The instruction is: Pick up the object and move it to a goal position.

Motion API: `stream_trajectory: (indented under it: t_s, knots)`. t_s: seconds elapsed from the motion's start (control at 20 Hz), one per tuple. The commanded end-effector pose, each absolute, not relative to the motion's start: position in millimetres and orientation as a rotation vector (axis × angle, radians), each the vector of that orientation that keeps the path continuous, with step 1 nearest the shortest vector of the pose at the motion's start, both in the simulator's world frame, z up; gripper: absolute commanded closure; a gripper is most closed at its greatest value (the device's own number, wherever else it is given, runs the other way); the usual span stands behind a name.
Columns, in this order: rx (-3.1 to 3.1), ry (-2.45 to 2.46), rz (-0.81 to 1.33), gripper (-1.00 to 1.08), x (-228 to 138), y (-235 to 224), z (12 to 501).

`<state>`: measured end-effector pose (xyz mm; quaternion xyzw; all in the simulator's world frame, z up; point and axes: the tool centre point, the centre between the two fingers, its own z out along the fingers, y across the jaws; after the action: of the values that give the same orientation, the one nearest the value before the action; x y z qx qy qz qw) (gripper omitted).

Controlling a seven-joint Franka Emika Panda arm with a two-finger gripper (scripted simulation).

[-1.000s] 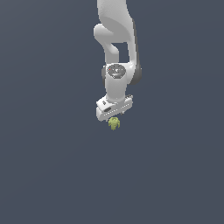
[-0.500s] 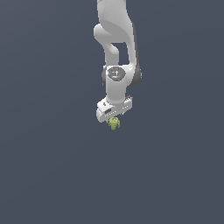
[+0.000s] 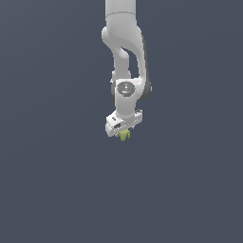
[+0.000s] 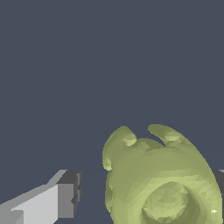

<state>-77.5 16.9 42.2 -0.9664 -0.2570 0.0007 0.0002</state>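
Observation:
The object [image 3: 125,136] is a small yellow-green lumpy item with short protrusions, sitting just under the white gripper bar in the exterior view. In the wrist view the object [image 4: 162,179] fills the space between the fingers. My gripper [image 3: 124,132] points straight down and stands open around it. One grey finger [image 4: 65,199] shows with a clear gap to the object. The other finger is only a sliver at the frame's edge, mostly hidden behind the object.
The white arm [image 3: 124,57] hangs down from above in the exterior view. A plain dark grey-blue surface [image 3: 57,190] is all else that shows.
The gripper bar has come down closer to the object, which has stayed almost in place. Less of the object shows below the bar.

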Motion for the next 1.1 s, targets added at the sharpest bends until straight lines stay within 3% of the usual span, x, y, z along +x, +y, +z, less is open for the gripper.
stream_trajectory:
  t_s: [0.0, 0.05, 1.05]
  knots:
    - [-3.036, -0.808, 0.0, -0.92, -77, 17, 40]
    - [-3.036, -0.808, 0.0, 1.08, -77, 17, 40]
    - [-3.037, -0.807, -0.001, 1.08, -79, 18, 65]
